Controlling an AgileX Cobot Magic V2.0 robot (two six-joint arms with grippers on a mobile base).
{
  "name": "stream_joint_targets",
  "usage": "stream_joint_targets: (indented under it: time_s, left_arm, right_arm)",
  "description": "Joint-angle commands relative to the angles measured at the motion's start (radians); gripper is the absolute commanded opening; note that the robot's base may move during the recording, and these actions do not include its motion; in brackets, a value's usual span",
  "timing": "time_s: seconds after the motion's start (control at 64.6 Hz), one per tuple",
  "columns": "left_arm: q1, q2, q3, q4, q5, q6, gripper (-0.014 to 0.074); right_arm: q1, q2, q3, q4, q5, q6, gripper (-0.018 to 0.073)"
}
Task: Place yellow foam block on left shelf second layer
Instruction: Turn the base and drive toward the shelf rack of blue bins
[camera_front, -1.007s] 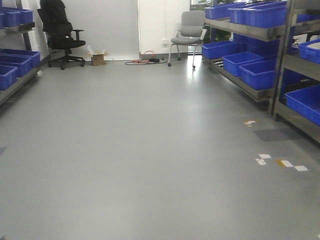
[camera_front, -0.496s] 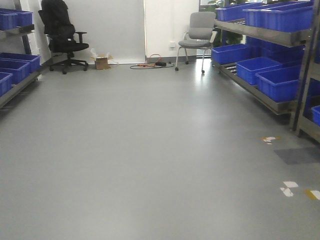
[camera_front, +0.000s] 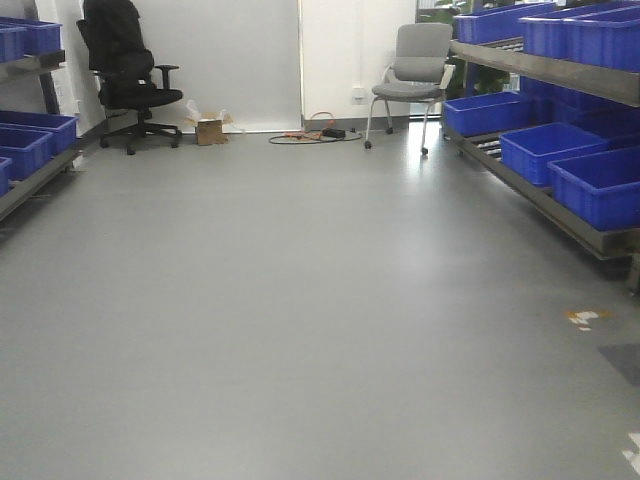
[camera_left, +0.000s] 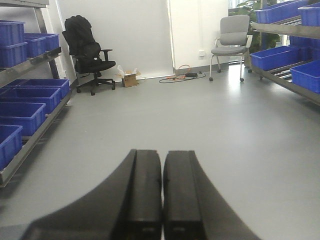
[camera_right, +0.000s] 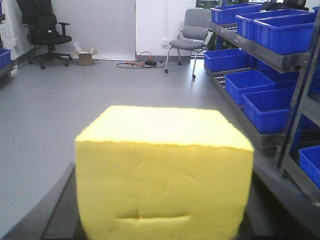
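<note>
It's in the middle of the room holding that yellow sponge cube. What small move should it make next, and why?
Probably turn the base a little to the left. The bright yellow foam block sits in the right gripper, but in the front view the metal left shelf with its blue plastic bins shows only at the picture's edge, so the robot likely isn't facing it yet.

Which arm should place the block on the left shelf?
Right, probably. The right gripper is shut on the block; the left gripper is shut and empty, so it would need a handover.
</note>
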Motion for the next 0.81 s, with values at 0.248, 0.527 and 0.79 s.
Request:
stream_joint_targets:
  time_s: [0.248,0.527,0.79]
  left_arm:
    - [0.002,-0.018,0.025,-0.006,-0.081,-0.005,0.0136]
    - [0.002,-0.018,0.025,-0.006,-0.081,-0.005,0.0136]
    - [0.002,-0.018,0.025,-0.006,-0.081,-0.005,0.0136]
  right_arm:
    - [-0.006,0.003,-0.028,-0.009,-0.094,-0.010,0.0442]
    - [-0.006,0.003,-0.028,-0.009,-0.094,-0.010,0.0442]
    - [-0.006,0.003,-0.028,-0.009,-0.094,-0.010,0.0442]
